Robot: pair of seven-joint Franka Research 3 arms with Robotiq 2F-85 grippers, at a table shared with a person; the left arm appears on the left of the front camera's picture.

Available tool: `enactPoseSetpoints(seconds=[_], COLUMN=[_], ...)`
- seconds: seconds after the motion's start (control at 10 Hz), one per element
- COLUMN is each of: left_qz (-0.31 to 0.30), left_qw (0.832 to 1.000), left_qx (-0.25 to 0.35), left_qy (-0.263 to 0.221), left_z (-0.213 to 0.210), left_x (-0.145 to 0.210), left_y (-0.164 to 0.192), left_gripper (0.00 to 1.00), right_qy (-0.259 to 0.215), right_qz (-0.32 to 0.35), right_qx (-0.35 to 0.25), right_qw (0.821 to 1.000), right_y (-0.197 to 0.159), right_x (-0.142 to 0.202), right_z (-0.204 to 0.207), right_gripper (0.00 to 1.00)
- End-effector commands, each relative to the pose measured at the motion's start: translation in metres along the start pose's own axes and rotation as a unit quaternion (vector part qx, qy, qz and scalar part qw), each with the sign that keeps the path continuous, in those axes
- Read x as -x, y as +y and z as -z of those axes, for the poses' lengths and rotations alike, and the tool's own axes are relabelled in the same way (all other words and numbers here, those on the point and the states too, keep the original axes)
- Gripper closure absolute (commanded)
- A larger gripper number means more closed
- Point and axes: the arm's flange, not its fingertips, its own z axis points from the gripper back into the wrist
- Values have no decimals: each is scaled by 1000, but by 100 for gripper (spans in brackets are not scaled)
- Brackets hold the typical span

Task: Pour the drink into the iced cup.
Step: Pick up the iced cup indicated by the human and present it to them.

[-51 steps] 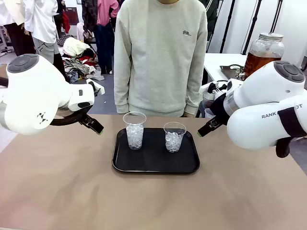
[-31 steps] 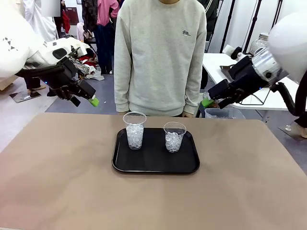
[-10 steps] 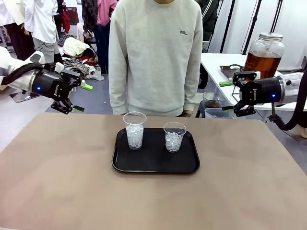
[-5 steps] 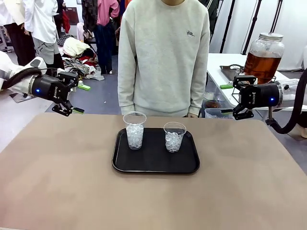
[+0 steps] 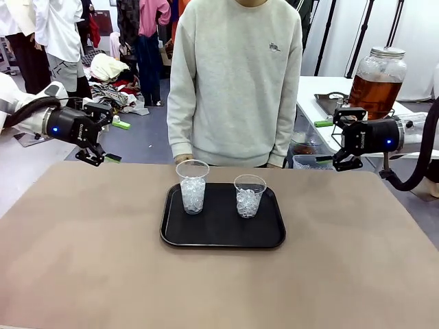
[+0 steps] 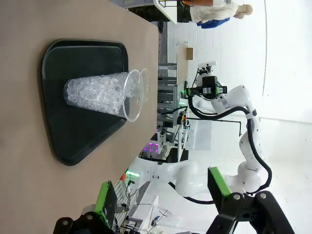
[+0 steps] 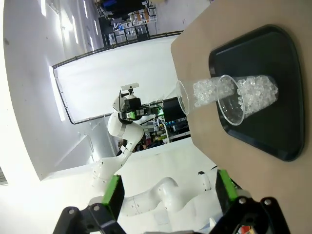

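Observation:
Two clear plastic cups with ice, a taller one [image 5: 193, 186] and a shorter one [image 5: 249, 195], stand side by side on a black tray [image 5: 223, 236] at mid-table. The drink, amber liquid in a glass dispenser jar [image 5: 378, 79] with a metal lid, sits on a white table behind at the right. My left gripper [image 5: 116, 142] hangs open above the table's far left corner, facing the cups. My right gripper [image 5: 323, 140] hangs open above the far right corner, below the jar. The left wrist view shows the iced cups [image 6: 100, 92] on the tray [image 6: 73, 141] beyond my open left gripper [image 6: 161, 192]. In the right wrist view the cups [image 7: 248, 95] lie ahead of my open right gripper [image 7: 168, 189].
A person in a light grey sweatshirt [image 5: 236, 82] stands at the far edge right behind the tray. The brown tabletop [image 5: 219, 288] is bare around the tray. Other people and clothes fill the background at the left.
Both arms have raised and turned their grippers and now hold still. The person has shifted slightly. Cups and tray have not moved.

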Motion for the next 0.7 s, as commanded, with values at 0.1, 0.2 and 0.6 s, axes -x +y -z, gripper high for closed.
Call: enactPoseSetpoints(seconds=[0.1, 0.2, 0.6], left_qz=[0, 0, 0], left_qw=[1000, 1000, 1000], left_qx=[0, 0, 0], left_qy=[0, 0, 0], left_z=[-2, -2, -2], left_x=[1, 1, 1], left_y=[0, 0, 0], left_gripper=[0, 0, 0], right_qy=[-3, -3, -3], right_qz=[0, 0, 0], right_qx=[0, 0, 0], right_qw=[1000, 1000, 1000], right_y=[0, 0, 0], right_x=[0, 0, 0], right_z=[0, 0, 0], right_gripper=[0, 0, 0])
